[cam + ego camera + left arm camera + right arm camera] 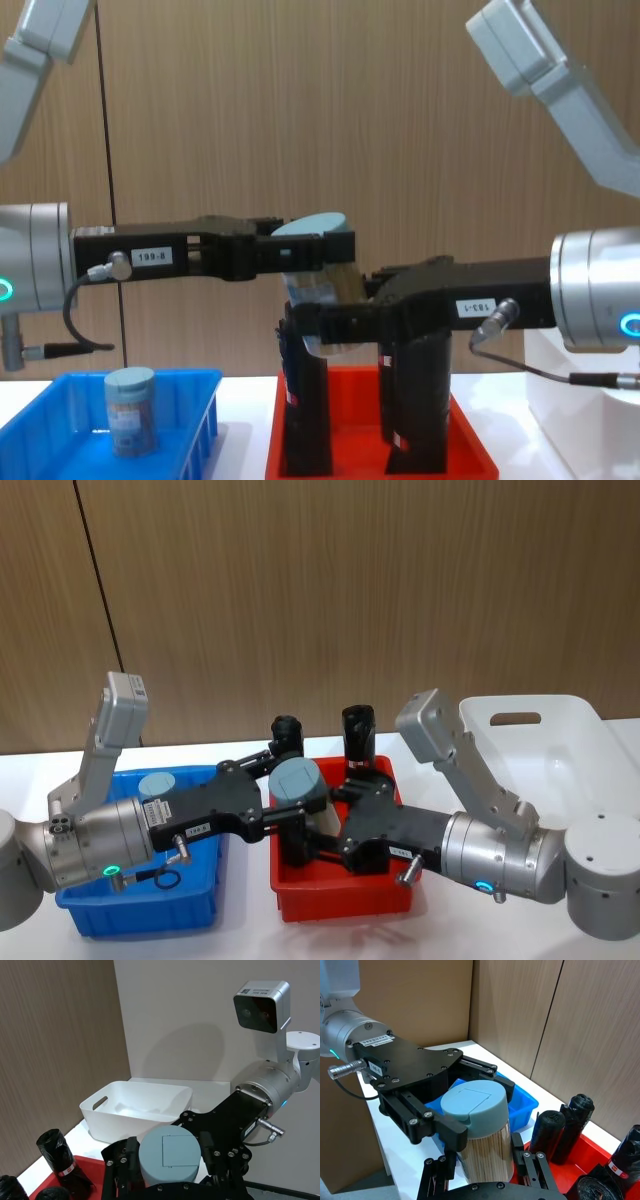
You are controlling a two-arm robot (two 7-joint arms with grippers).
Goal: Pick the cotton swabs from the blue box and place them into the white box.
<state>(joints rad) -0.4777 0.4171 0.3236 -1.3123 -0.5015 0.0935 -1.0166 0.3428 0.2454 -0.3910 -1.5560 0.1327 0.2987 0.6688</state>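
Lets go of one tub of cotton swabs upright, just under its lid, with opening left claw, above red bin. Brackets tub's lower body with right claw; closure cannot be told. Puts white box on right arm's side, likely favouring a rightward handover. Leaves second tub in blue box.

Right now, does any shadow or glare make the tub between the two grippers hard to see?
Head view: even light, no glare on the tub. Left wrist view: a soft shadow lies on the wall behind, not on the tub. Right wrist view: its clear side reads plainly, sticks showing. Chest view: the black left gripper and right gripper cover part of it.
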